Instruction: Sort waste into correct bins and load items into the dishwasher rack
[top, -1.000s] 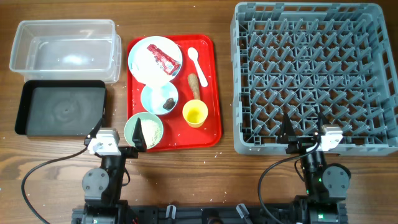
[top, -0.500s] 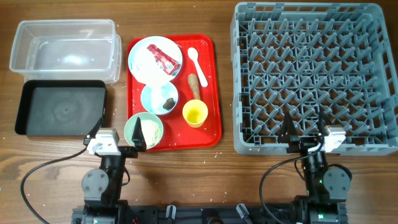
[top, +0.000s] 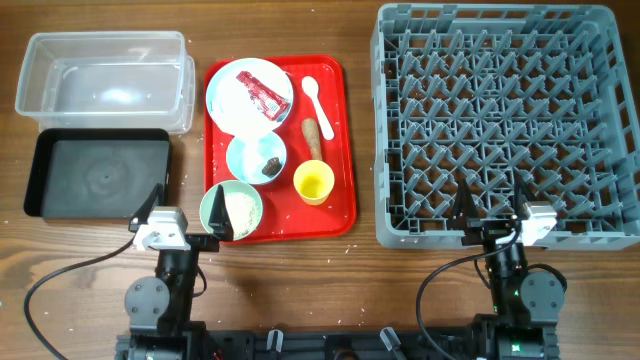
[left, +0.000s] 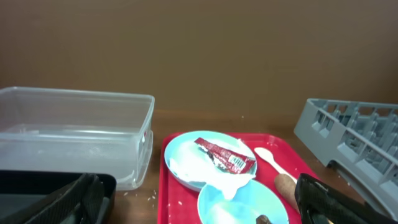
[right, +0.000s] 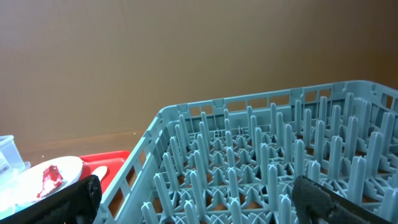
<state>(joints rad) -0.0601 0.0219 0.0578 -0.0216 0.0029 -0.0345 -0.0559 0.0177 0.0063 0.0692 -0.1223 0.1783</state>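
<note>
On the red serving tray (top: 340, 120) a pale blue plate (top: 225, 100) holds a red-and-white wrapper (top: 259, 90) and crumpled white paper (top: 247, 113). Beside them lie a white spoon (top: 316, 100), a brown stick (top: 313, 138), a yellow cup (top: 313, 183), a pale blue bowl (top: 245, 155) with a dark lump (top: 272, 163), and a pale green bowl (top: 215, 205) with rice crumbs (top: 242, 210). The clear tub (top: 105, 80) and black tray (top: 98, 173) are at the left, the grey rack (top: 500, 120) at the right. My left gripper (top: 186, 212) is open by the green bowl. My right gripper (top: 492, 205) is open over the rack's near edge.
The left wrist view shows the tub (left: 74, 130), wrapper (left: 225, 155), spoon (left: 268, 157) and rack corner (left: 354, 137) ahead of the open fingers (left: 199, 208). The right wrist view looks across the rack's pegs (right: 261, 155) between open fingers (right: 205, 199). Loose crumbs dot the wood near the tray.
Both arms have shifted only slightly at the near edge, both a little upward. Nothing on the table has moved.
</note>
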